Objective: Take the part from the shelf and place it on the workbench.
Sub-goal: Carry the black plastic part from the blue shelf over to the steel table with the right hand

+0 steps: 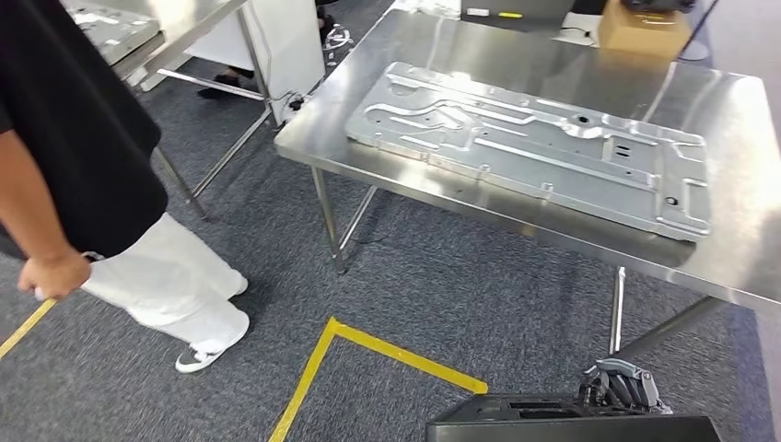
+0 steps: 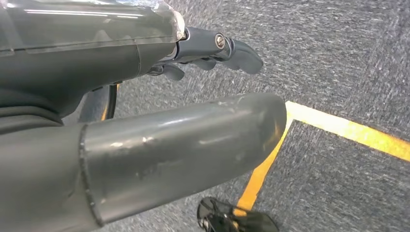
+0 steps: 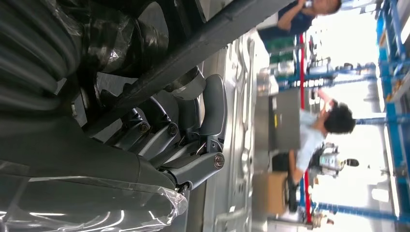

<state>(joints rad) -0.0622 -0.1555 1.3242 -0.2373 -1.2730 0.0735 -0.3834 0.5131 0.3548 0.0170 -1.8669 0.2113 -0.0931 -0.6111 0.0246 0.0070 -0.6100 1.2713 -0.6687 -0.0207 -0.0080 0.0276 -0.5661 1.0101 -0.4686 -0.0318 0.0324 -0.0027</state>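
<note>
Steel workbench (image 1: 516,64) bears the part (image 1: 534,147) over grey carpet (image 1: 442,295); the left hand is open and empty, the right closed.

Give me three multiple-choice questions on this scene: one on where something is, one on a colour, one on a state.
1. Where is the metal panel?
A. on the carpet
B. on the steel workbench
C. in the person's hands

2. What colour is the tape on the carpet?
A. yellow
B. red
C. white

3. How does the metal panel lie?
A. standing on edge
B. hanging off the table
C. flat

Answers: 1 B, the metal panel rests on the steel workbench. 2 A, the tape is yellow against the grey carpet. 3 C, its whole face lies flat on the tabletop.
</note>
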